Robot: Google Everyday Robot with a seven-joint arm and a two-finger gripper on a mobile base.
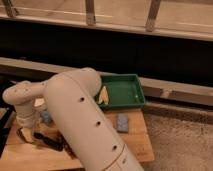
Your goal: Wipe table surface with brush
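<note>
The table surface (137, 142) is a light-brown wooden board, largely covered by my white arm. The brush (48, 141) is at its left part, by my gripper, a slim black handle pointing toward the right. My gripper (26, 133) hangs down from the wrist at the table's left end, right at the brush's left end. Whether it holds the brush cannot be made out. The arm hides the middle of the table.
A green tray (126, 93) stands at the back of the table with a yellowish item (103, 96) inside. A grey-blue block (122, 122) lies right of the arm. A blue item (46, 118) sits near the gripper. A dark wall runs behind.
</note>
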